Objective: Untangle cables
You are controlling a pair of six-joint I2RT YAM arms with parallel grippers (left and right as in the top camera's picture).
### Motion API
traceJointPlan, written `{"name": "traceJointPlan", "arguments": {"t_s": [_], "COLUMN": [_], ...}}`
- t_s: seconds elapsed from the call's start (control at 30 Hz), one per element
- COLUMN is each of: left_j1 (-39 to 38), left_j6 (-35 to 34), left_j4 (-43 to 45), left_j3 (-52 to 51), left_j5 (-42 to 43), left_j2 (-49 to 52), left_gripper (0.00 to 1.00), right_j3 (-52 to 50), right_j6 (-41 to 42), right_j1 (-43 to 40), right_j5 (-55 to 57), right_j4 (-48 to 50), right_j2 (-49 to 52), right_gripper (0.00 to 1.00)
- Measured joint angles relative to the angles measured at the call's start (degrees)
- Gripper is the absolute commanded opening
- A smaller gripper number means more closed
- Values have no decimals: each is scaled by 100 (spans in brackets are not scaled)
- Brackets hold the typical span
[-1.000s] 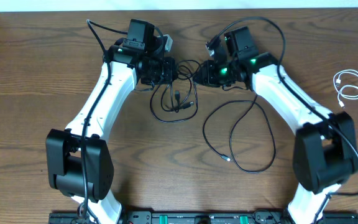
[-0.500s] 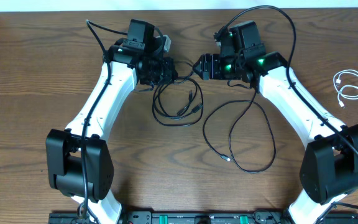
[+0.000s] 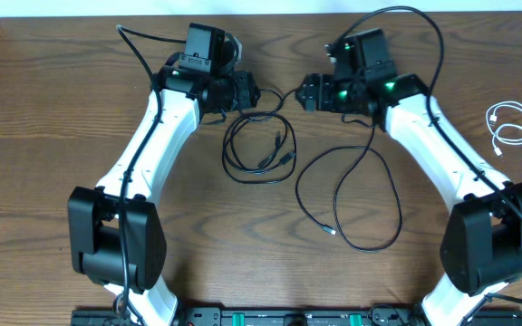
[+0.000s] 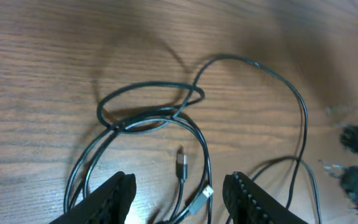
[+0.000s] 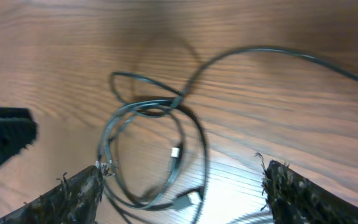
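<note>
Overhead, both arms reach to the far middle of the wooden counter [image 3: 43, 109], their tips facing each other across a small gap. The left tool [image 3: 252, 91] stands with its fingers apart and nothing between them; its wrist view looks down past them onto cable lying flat on the wood. The right tool [image 3: 304, 92] is spread wider still, also empty.

Just in front of the two tips lies the coiled black cable [image 3: 227, 152], wound in a few loose loops with two small plug ends [image 4: 180, 163] resting inside the ring (a twist pinches the loops together at the far side). One strand leaves this twist and arcs away toward the right arm.

The second black cable [image 3: 299, 195] sprawls in a large open curve nearer the robot, beside the coil; its upper end runs under the right arm, so whether it joins the coil cannot be told. The white cable [image 3: 512, 127] sits folded at the right edge, well apart.
</note>
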Motion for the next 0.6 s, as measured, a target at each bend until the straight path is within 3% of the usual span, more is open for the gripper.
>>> {"name": "traceJointPlan", "arguments": {"t_s": [0.47,0.6], "left_j1": [-640,-907], "left_j6": [-846,-1117], "left_j4": [1460,1646], "left_j3": [-4,-4], "left_j5": [-273,-710], "left_j2": [990,1088], "left_gripper": [51,52], "right_j3": [0,0], "right_j6": [-116,-195], "right_j1": [-581,-581], "right_j5": [81,81], "right_j4": [-776,-837], "right_j2": [0,0], "right_gripper": [88,89]}}
